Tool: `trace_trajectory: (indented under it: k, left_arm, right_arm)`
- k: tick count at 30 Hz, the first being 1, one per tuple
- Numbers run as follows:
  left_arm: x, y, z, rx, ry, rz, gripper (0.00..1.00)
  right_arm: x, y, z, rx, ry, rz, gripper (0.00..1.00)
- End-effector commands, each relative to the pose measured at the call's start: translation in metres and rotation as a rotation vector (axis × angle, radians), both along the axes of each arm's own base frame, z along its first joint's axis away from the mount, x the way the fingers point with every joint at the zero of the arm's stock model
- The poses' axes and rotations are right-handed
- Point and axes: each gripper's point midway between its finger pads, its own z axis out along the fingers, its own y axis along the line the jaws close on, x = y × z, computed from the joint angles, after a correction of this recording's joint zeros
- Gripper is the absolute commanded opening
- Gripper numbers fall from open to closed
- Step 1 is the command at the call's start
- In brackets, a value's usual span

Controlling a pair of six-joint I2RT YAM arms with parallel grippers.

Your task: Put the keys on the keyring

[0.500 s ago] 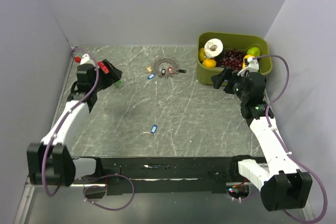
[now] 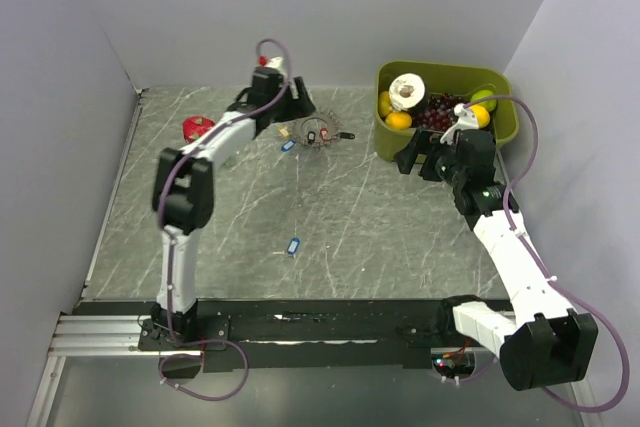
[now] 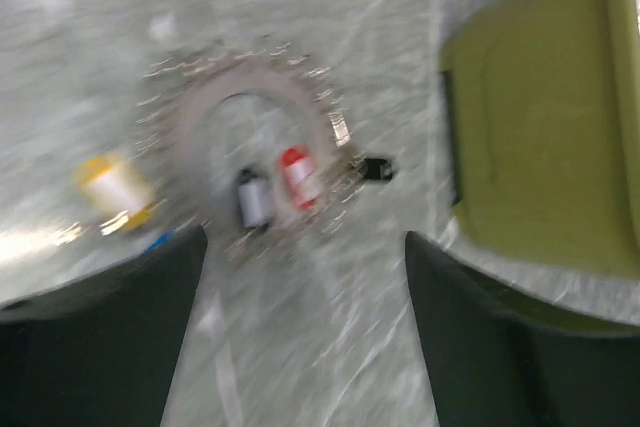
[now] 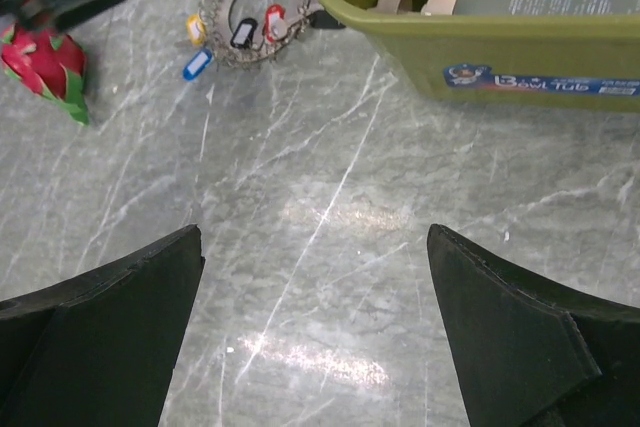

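Observation:
The keyring [image 2: 318,131] is a toothed metal ring lying at the back middle of the table, with a red and a dark tag inside it. One blue key [image 2: 288,145] lies just left of the ring, beside a yellow tag [image 4: 196,27]. Another blue key [image 2: 293,246] lies alone mid-table. My left gripper [image 2: 297,111] hovers open just behind and left of the ring, holding nothing. The left wrist view is blurred, with the keyring [image 3: 250,157] ahead of the left gripper [image 3: 305,247]. My right gripper [image 2: 412,158] stands open and empty in front of the bin. Its wrist view has the keyring [image 4: 255,2] and a blue key [image 4: 197,64] far ahead of the right gripper [image 4: 315,237].
A green bin [image 2: 510,127] with fruit and a tape roll stands at the back right, close to the ring. A red dragon fruit [image 2: 198,128] lies at the back left. A small black fob [image 2: 345,134] sticks out on the ring's right side. Walls close off the left, back and right.
My left arm has swung right, from beside the dragon fruit to just behind the keyring. The right gripper has shifted slightly left. Fruit, keys and ring lie where they were.

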Motion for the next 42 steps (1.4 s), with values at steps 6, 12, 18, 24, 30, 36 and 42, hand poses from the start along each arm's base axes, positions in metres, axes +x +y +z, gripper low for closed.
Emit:
trace_trajectory:
  k: [6, 12, 18, 24, 30, 36, 42]
  left_arm:
    - [0.080, -0.034, -0.036, -0.026, -0.070, 0.049, 0.38]
    - [0.085, -0.044, -0.071, -0.072, -0.044, 0.035, 0.09]
    - [0.041, -0.051, -0.127, -0.081, 0.121, -0.069, 0.01]
    - [-0.015, -0.049, -0.166, 0.003, 0.291, -0.126, 0.01]
    - [-0.098, -0.040, -0.198, 0.170, 0.453, -0.172, 0.01]
    - [-0.191, -0.021, -0.221, 0.245, 0.582, -0.223, 0.01]
    - [-0.235, -0.017, -0.201, 0.204, 0.551, -0.255, 0.04]
  right_arm:
    - [0.005, 0.000, 0.014, -0.044, -0.012, 0.006, 1.00]
    - [0.005, -0.002, 0.012, -0.049, -0.001, -0.004, 1.00]
    - [0.007, 0.003, 0.011, -0.040, 0.009, 0.020, 1.00]
    - [0.001, 0.005, 0.009, -0.049, 0.017, 0.039, 1.00]
    - [-0.003, 0.009, 0.016, -0.038, 0.001, 0.061, 1.00]
    - [-0.010, 0.018, 0.019, -0.046, -0.013, 0.091, 1.00]
    - [-0.015, 0.036, 0.005, -0.095, 0.003, 0.136, 1.00]
